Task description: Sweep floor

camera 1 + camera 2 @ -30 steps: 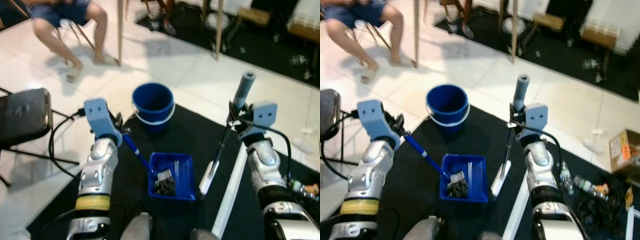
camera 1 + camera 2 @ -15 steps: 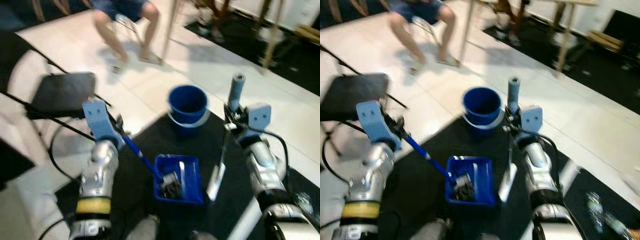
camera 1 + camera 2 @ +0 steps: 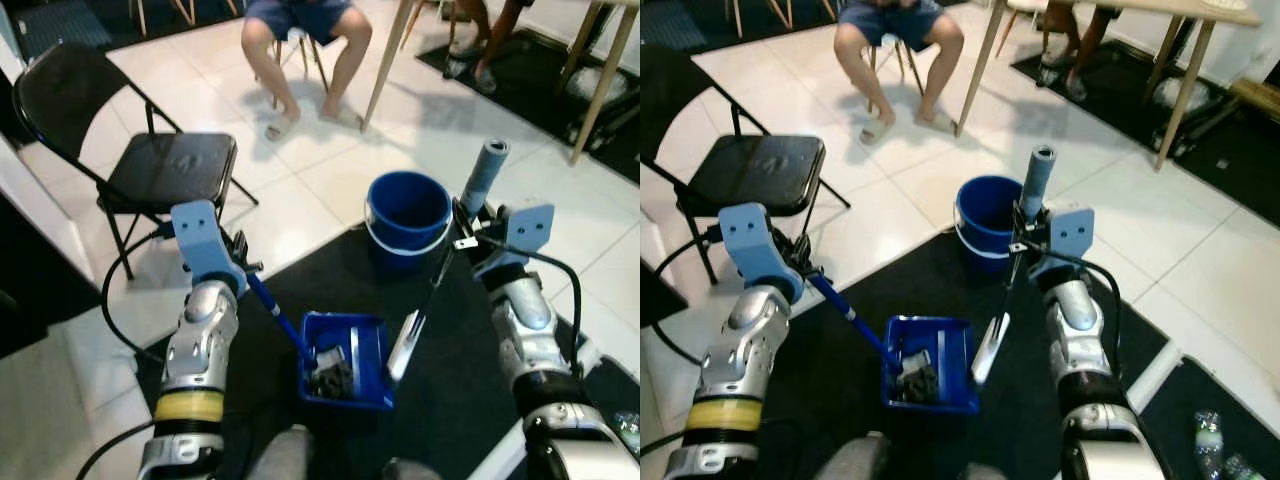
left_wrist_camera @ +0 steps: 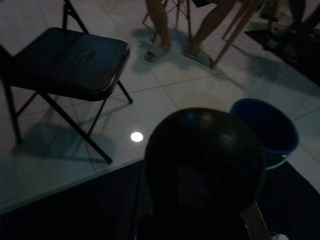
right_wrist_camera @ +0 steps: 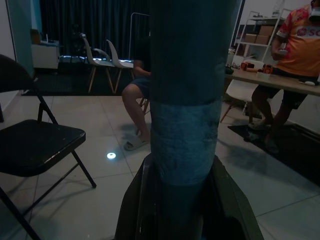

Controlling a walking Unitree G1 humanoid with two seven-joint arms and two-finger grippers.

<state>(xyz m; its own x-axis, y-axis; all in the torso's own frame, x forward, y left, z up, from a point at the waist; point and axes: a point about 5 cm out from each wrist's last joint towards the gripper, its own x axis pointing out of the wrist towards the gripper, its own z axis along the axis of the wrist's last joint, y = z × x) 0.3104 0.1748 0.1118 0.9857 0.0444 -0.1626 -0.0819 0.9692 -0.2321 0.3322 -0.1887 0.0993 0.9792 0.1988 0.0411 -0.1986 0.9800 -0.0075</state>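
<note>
A blue dustpan (image 3: pixel 345 360) lies low over the black mat (image 3: pixel 450 400), holding dark debris (image 3: pixel 332 378). Its blue handle (image 3: pixel 278 318) runs up to my left gripper (image 3: pixel 240 262), which is shut on it. My right gripper (image 3: pixel 465 225) is shut on a broom's handle, just below its grey grip (image 3: pixel 484 175). The thin shaft slants down to the white brush head (image 3: pixel 403 345), which rests against the dustpan's right edge. In the left wrist view the dark rounded handle end (image 4: pixel 204 165) blocks the middle. The grey grip (image 5: pixel 187 100) stands between the fingers in the right wrist view.
A blue bucket (image 3: pixel 408 215) stands at the mat's far edge, ahead and to the right of the dustpan. A black folding chair (image 3: pixel 165 170) is on the white tiles to the left. A person (image 3: pixel 300 40) sits farther off, beside wooden table legs (image 3: pixel 390 60).
The whole picture has swung, so the camera moved. The bucket now sits right of the dustpan instead of straight ahead, and the chair has come fully into view. Both grips are unchanged.
</note>
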